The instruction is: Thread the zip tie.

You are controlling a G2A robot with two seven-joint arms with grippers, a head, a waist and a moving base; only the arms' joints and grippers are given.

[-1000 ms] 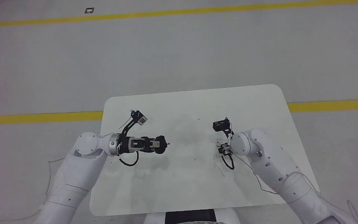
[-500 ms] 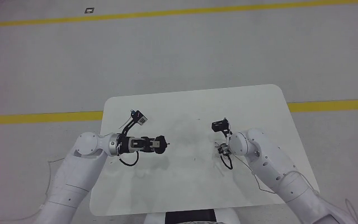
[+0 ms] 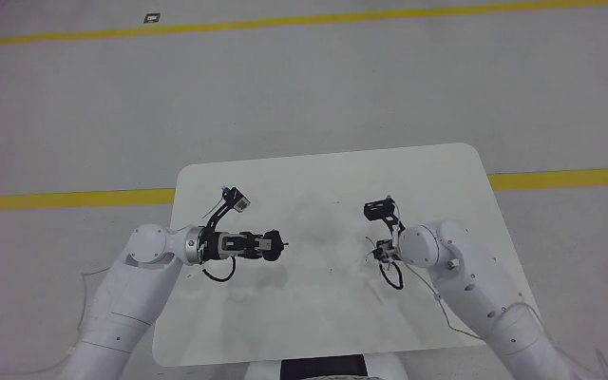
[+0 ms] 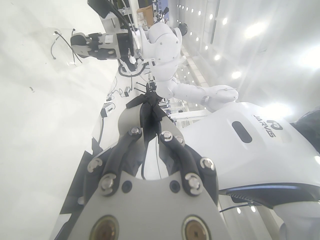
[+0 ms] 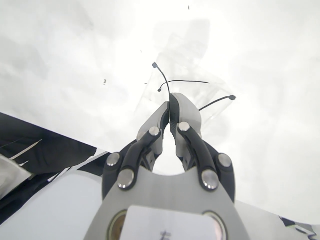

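Over the white table (image 3: 313, 180) I have the left gripper (image 3: 274, 244) at 9 o'clock of centre pinching a black tie (image 4: 149, 93), and the right gripper (image 3: 378, 253) at 3 o'clock pinching a second tie (image 5: 163, 76) above a clear bag (image 5: 185, 41) with loose ties (image 5: 217, 101).

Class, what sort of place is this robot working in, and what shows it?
Probably a big robotics lab or factory hall: yellow lines cross the pale floor beyond the white table, rows of ceiling lights run high overhead, and benches with equipment stand in the background.
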